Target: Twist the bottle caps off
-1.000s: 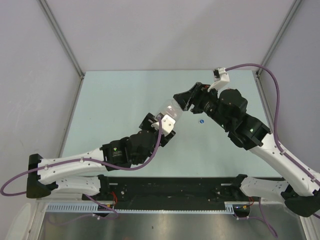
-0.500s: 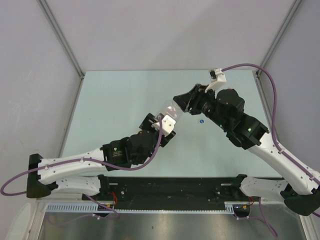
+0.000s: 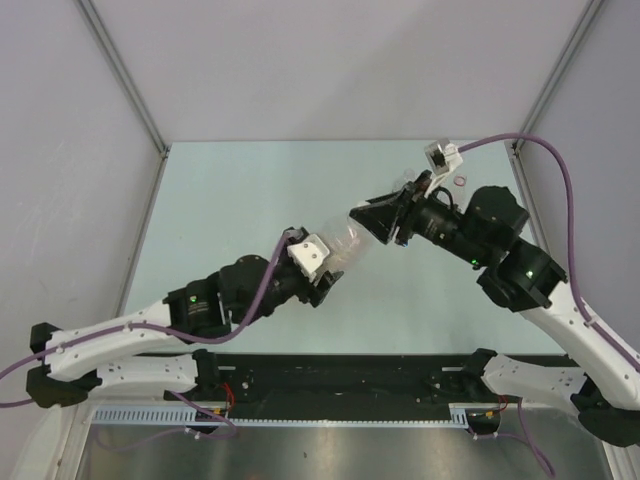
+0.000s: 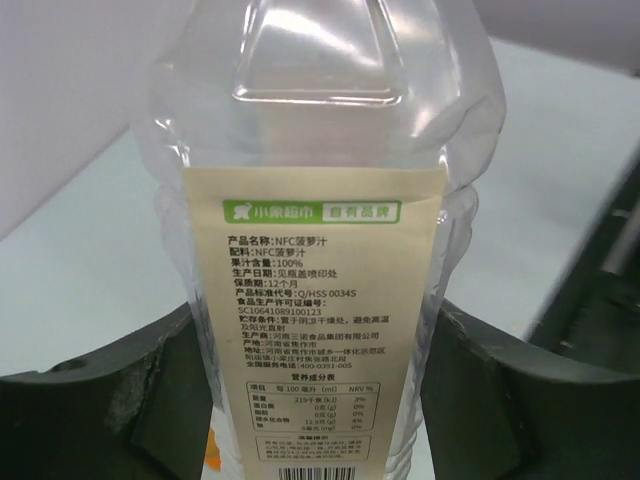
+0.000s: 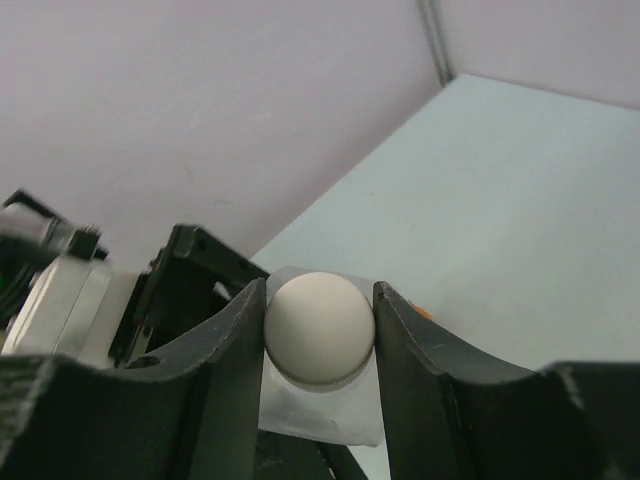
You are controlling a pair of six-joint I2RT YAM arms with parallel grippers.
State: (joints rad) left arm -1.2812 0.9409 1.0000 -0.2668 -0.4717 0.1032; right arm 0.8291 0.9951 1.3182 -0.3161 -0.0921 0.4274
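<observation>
Left pincer clamped on labelled body of bottle, held above desk. Long axis slants from left pincer toward right arm, neck end pointing straight into right pincer. Right pincer pinching white cap between 2 fingers. You twist about that axis; keep wrist in line.
</observation>
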